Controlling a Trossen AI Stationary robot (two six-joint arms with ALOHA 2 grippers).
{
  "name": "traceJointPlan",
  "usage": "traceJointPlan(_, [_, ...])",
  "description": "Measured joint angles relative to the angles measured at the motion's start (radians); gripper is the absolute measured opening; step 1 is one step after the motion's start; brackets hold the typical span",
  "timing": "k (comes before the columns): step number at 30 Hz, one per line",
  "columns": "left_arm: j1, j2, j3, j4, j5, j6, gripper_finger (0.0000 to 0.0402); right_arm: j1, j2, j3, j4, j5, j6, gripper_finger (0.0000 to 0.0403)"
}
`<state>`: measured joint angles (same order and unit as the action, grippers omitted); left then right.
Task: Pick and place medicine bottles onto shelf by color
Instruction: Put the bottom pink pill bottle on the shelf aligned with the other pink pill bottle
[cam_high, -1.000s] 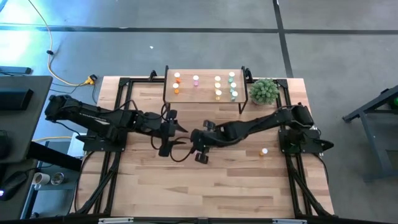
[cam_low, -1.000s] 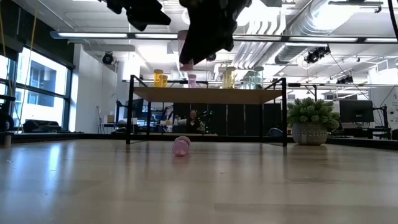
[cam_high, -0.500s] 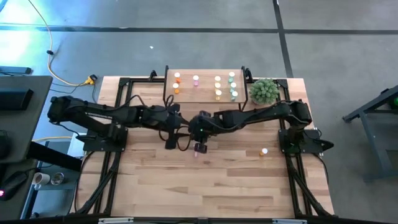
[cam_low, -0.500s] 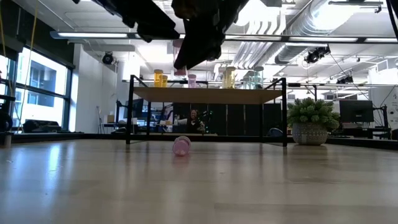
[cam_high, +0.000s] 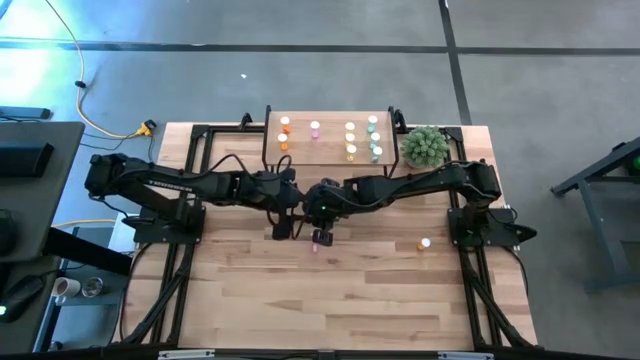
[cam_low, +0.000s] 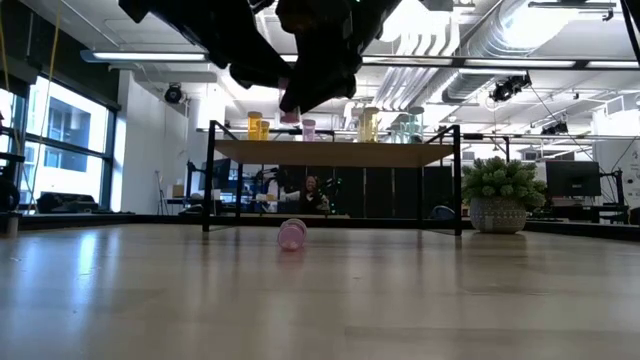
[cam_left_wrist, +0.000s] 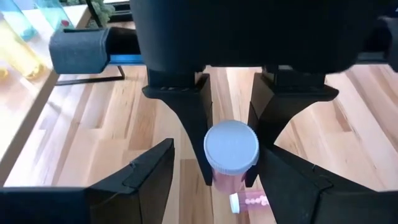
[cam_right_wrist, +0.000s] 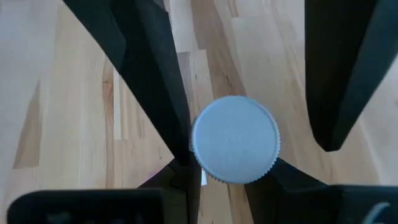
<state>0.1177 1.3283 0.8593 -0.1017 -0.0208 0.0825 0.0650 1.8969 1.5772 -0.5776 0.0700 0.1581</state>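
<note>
Right gripper (cam_right_wrist: 217, 180) clamped on a pink medicine bottle (cam_left_wrist: 231, 158), white cap up, above mid-table. Left gripper (cam_left_wrist: 214, 186) spread wide, fingers flanking that bottle. Below, another pink bottle (cam_low: 291, 233) lying on the table. Shelf (cam_high: 330, 150) beyond.

Four camera views. The high view looks straight down from far above, taking in the whole wooden table (cam_high: 340, 290), with the shelf (cam_high: 330, 140) at upper centre. The low view sits at tabletop height, facing level across the wood toward the shelf (cam_low: 335, 152) and the room behind. The left wrist view looks close-up at a pink bottle (cam_left_wrist: 231, 155) at frame centre. The right wrist view, closer still, looks onto the same bottle's white cap (cam_right_wrist: 235, 139). Both wrist views share this bottle.
</note>
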Motion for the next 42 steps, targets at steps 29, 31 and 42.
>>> traceJointPlan(29, [-0.015, 0.003, 0.0, 0.001, 0.017, 0.007, 0.0118, 0.0, 0.0, 0.0, -0.001, 0.0, 0.025, 0.0083])
traceJointPlan(31, [-0.015, 0.003, 0.0, 0.001, 0.017, 0.007, 0.0114, 0.0, 0.0, 0.0, -0.001, 0.0, 0.025, 0.0083])
traceJointPlan(42, [-0.015, 0.003, 0.0, 0.001, 0.018, 0.002, 0.0114, 0.0, 0.0, 0.0, 0.0, 0.0, 0.025, 0.0085])
